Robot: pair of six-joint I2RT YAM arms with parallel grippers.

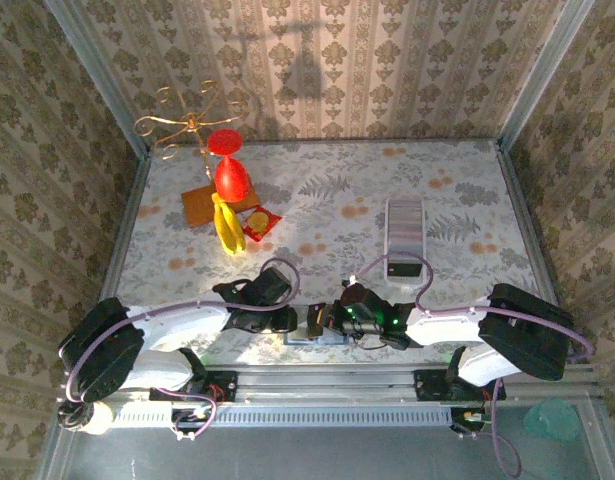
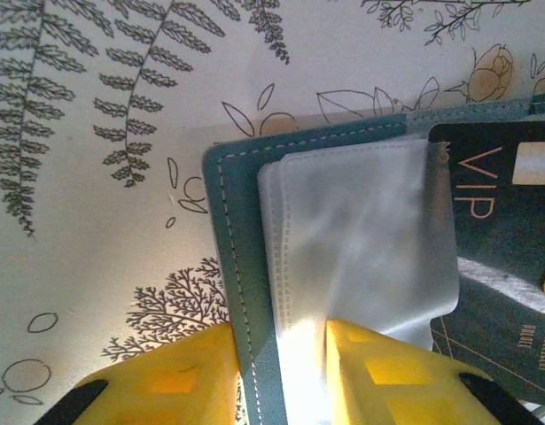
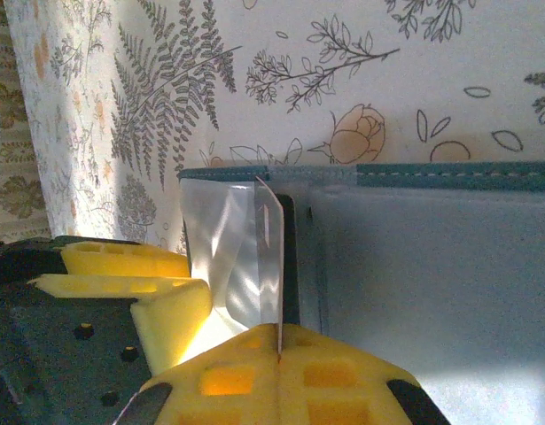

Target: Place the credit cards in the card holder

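The left wrist view shows the print: a dark credit card (image 2: 502,221) marked VIP, one end tucked under the clear pocket (image 2: 361,230) of the teal card holder (image 2: 237,252). The left gripper (image 2: 281,341) is part open over the holder's left edge, with pocket and teal cover between its yellow fingers. The right wrist view shows that card edge-on, as a thin sheet standing from the holder. The right gripper (image 3: 279,341) is pressed together on it. From above, the holder lies at the near edge of the table (image 1: 457,200), between the two arms. The cloth bears ferns and orange blossoms. A banana (image 1: 227,228), a red goblet (image 1: 229,170), a gold wire stand (image 1: 182,125) and a grey striped box (image 1: 405,230) sit farther back. Patterned wallpaper (image 1: 337,60) closes three sides.
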